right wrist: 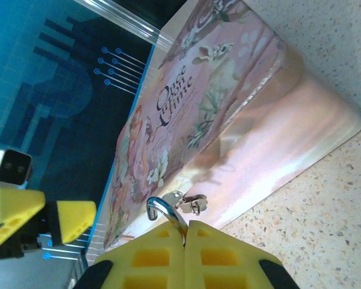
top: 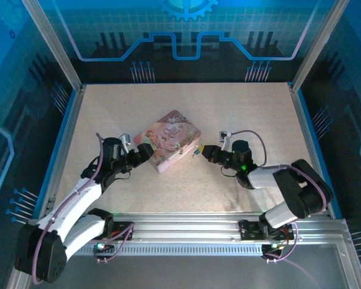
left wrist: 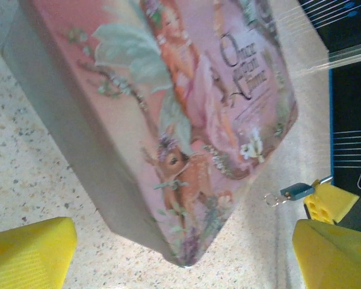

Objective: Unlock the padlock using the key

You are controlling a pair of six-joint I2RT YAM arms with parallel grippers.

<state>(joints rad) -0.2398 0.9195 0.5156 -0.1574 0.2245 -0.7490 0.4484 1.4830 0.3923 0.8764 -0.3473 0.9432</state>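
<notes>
My right gripper [right wrist: 185, 226] is shut on the padlock [left wrist: 298, 191]. The key's small blue head sticks out of the padlock at the yellow fingers [left wrist: 328, 201] just off the pink tin's [top: 171, 141] right corner. The padlock's silver shackle [right wrist: 161, 208] curves up from between the pads, with one end hanging free beside a small metal latch piece [right wrist: 194, 201] on the tin's side. My left gripper [left wrist: 183, 232] is open, its yellow fingers [left wrist: 27, 256] wide apart on either side of the tin's near corner [left wrist: 189, 256] without touching it.
The pink illustrated tin [right wrist: 228, 102] lies flat mid-table between both grippers [top: 145, 150] [top: 200, 152]. Speckled tabletop [top: 228, 114] stretches behind it to the blue-lit back wall. Aluminium frame rails [top: 186, 226] run along the near edge.
</notes>
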